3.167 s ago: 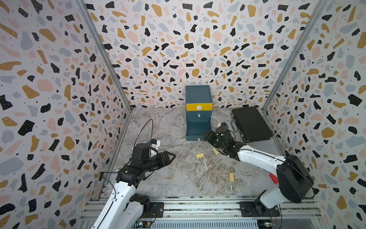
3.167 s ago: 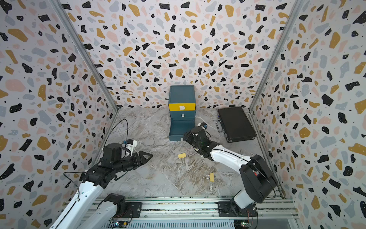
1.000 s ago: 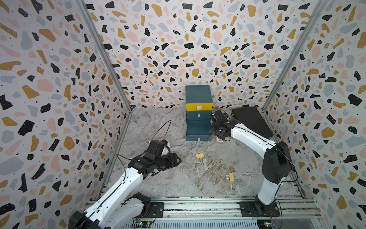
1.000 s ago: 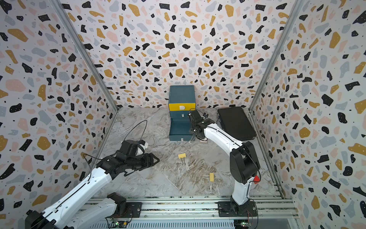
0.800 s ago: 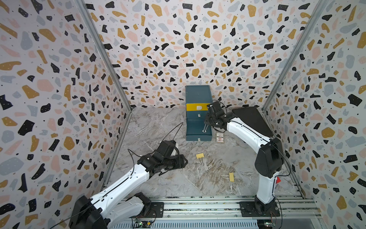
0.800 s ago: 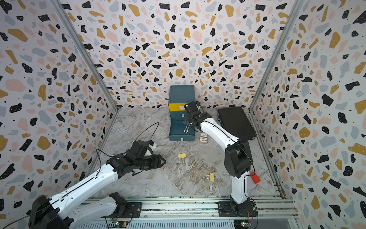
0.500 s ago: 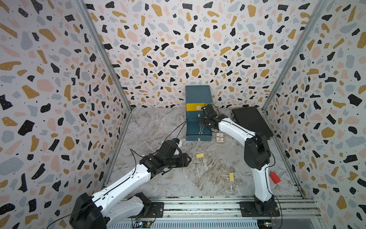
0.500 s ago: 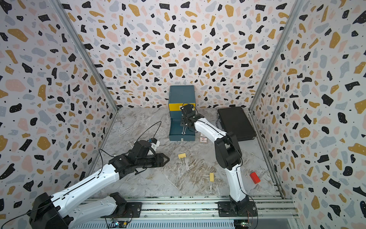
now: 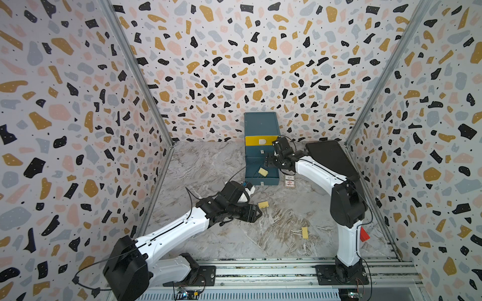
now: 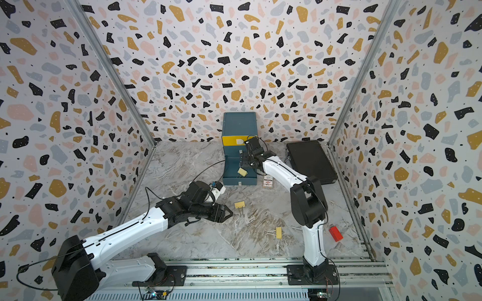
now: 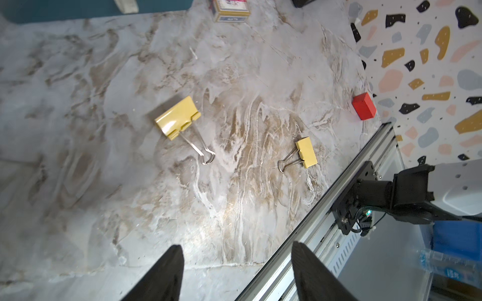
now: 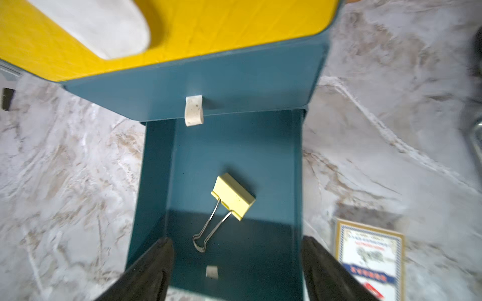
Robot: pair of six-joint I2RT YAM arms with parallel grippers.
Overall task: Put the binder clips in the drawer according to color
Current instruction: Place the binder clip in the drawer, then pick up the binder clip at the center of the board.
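The drawer chest (image 9: 260, 125) stands at the back wall, its yellow top drawer (image 12: 234, 26) shut and its bottom teal drawer (image 12: 156, 169) pulled out. One yellow binder clip (image 12: 233, 196) lies loose inside that open drawer, also seen in both top views (image 9: 263, 172) (image 10: 242, 172). My right gripper (image 12: 237, 239) hovers above it, open and empty. Two more yellow clips lie on the table, one nearer the chest (image 9: 263, 204) (image 11: 177, 117) and one nearer the front rail (image 9: 304, 232) (image 11: 306, 152). My left gripper (image 9: 257, 212) (image 11: 237, 246) is open, empty, just left of the nearer clip.
A printed card packet (image 9: 289, 181) lies right of the open drawer. A flat black briefcase (image 9: 331, 159) sits at the back right. A small red block (image 10: 335, 233) lies by the right wall. The metal rail (image 11: 326, 203) bounds the table's front.
My right gripper swung left over the open bottom drawer, opened, and the yellow clip dropped inside. My left arm reached farther right toward the clip on the table.
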